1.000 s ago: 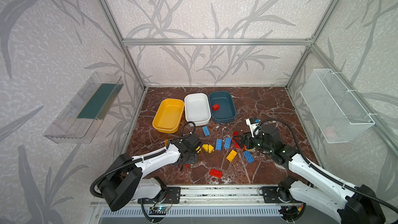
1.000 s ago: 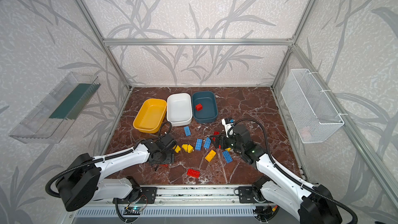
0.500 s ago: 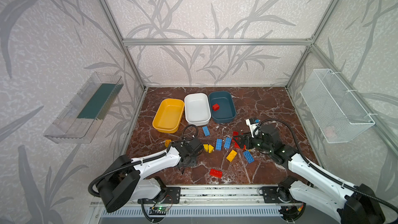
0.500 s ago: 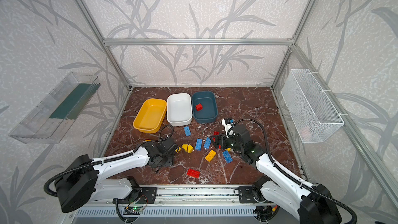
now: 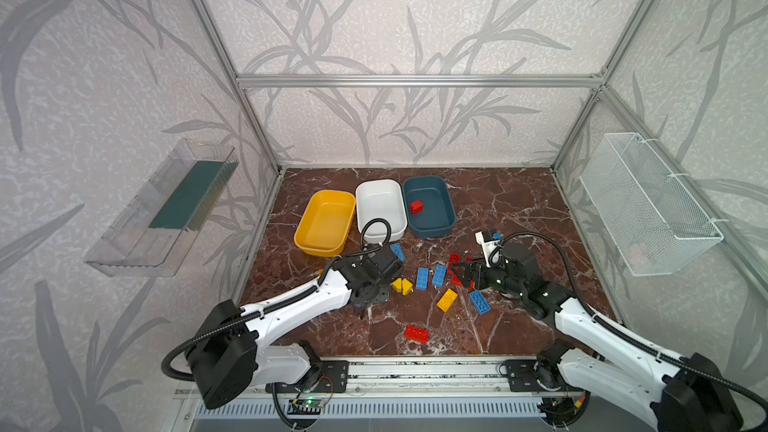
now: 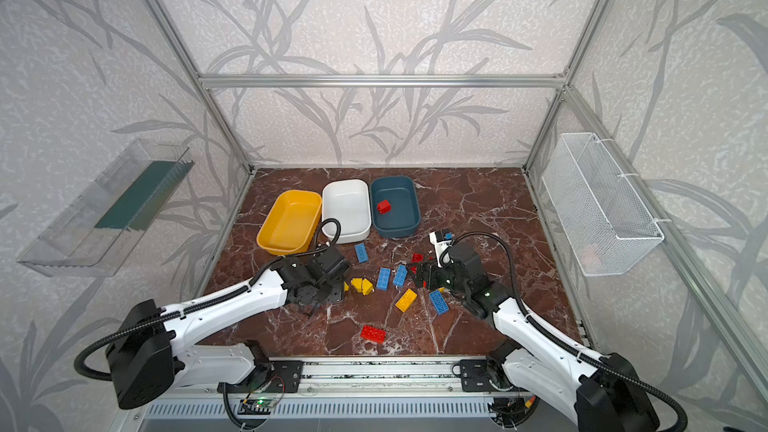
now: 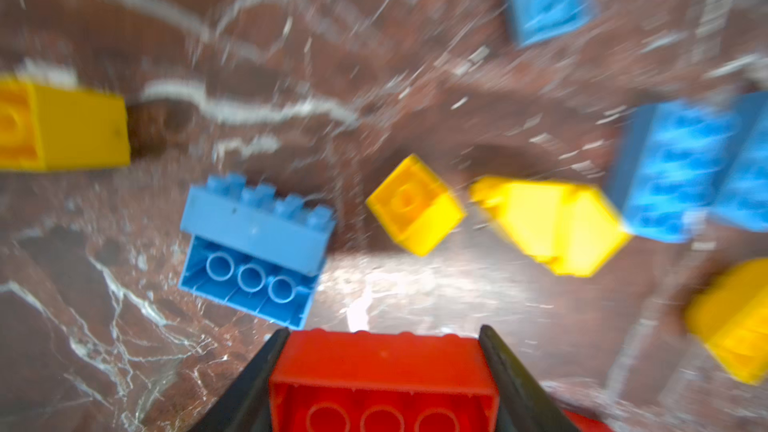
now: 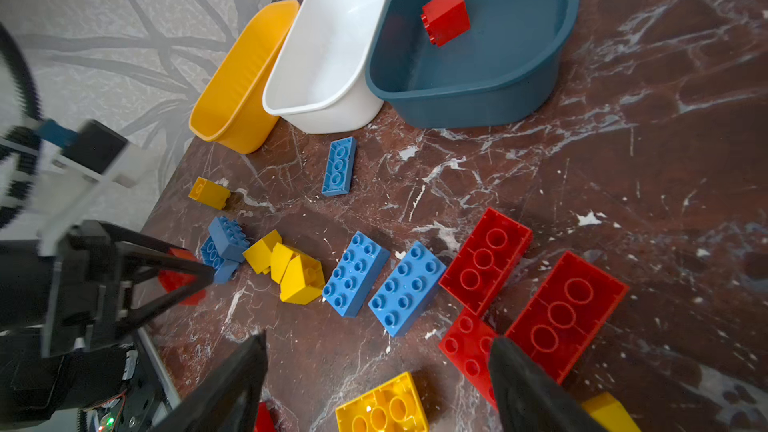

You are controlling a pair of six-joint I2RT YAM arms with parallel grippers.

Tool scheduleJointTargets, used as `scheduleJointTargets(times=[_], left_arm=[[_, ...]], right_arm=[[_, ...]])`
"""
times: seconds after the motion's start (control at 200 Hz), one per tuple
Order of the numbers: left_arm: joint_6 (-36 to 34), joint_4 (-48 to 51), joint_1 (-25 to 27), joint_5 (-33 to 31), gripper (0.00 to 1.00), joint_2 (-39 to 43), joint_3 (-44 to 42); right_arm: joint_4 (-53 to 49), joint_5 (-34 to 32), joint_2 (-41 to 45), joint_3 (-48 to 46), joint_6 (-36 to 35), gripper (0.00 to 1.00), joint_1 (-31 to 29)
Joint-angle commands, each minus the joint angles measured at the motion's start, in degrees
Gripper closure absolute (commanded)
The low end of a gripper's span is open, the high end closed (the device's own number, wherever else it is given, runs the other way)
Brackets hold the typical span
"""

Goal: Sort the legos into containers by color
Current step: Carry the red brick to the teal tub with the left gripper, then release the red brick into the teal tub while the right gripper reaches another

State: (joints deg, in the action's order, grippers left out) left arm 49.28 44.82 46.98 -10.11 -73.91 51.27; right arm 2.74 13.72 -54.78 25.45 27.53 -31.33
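My left gripper [image 7: 384,328] is shut on a red lego [image 7: 382,371], gripped by its two ends just above the marble floor; in a top view this gripper [image 5: 368,297] hides the brick. Beside it lie a tipped blue lego [image 7: 253,243] and yellow wedges [image 5: 402,285]. The right gripper [image 8: 378,337] hangs open over the floor, a yellow lego [image 8: 384,407] below it and flat red legos [image 8: 486,259] by one finger. The yellow container [image 5: 326,222] and the white container [image 5: 379,201] are empty. The teal container [image 5: 436,220] holds one red lego [image 5: 416,206].
Loose blue legos [image 5: 423,278] lie between the two grippers, and another [image 5: 397,251] sits near the white tub. One red lego [image 5: 417,333] lies near the front rail. A clear tray [image 5: 166,209] hangs on one side wall and a wire basket [image 5: 648,205] on the opposite one.
My left gripper's jaws have closed onto the red lego and the arm has lifted and shifted slightly toward the back. The right arm and the loose bricks have stayed put.
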Motion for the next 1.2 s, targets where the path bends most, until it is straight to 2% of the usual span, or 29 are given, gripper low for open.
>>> scheduleJointTargets(times=[0.0,0.2,0.345,0.505,0.66,0.795,0.985,1.015,1.08,1.195], left_arm=[[-4.9,1.5,0.2,-3.5,0.43,-3.6,7.9],[-13.2,2.7,-0.9,-3.9,0.43,-17.6,29.0],[-17.2,6.7,-2.9,-0.2,0.43,-30.6,47.0],[-19.8,13.1,-5.5,2.4,0.43,-45.6,67.7],[-20.2,17.3,-8.5,4.1,0.43,-57.2,82.0],[-20.8,17.0,-10.2,6.8,0.43,-62.3,87.7],[-21.4,14.8,-11.6,9.7,0.38,-65.4,89.4],[-21.4,14.6,-11.6,9.8,0.35,-65.6,89.4],[-21.8,14.2,-11.8,10.1,0.19,-66.0,89.6],[-22.4,14.5,-11.9,9.9,0.1,-66.0,90.9]], right_arm=[[1.4,-3.0,2.7,-1.3,1.5,0.16,0.1],[1.4,-6.2,6.7,-3.1,2.4,0.16,0.1],[0.9,-8.1,9.4,-3.9,2.4,0.16,0.2],[0.9,-8.5,10.6,-4.4,2.8,0.16,0.3],[0.8,-8.4,10.8,-4.4,2.9,0.16,0.3],[0.9,-8.3,10.6,-4.5,2.9,0.16,0.3],[0.5,-8.5,10.7,-4.4,2.6,0.16,0.4],[0.3,-8.6,10.7,-4.3,2.5,0.16,0.3],[-0.3,-8.5,10.7,-4.0,2.4,0.16,0.4],[-2.2,-8.1,10.5,-2.7,1.6,0.16,0.1]])
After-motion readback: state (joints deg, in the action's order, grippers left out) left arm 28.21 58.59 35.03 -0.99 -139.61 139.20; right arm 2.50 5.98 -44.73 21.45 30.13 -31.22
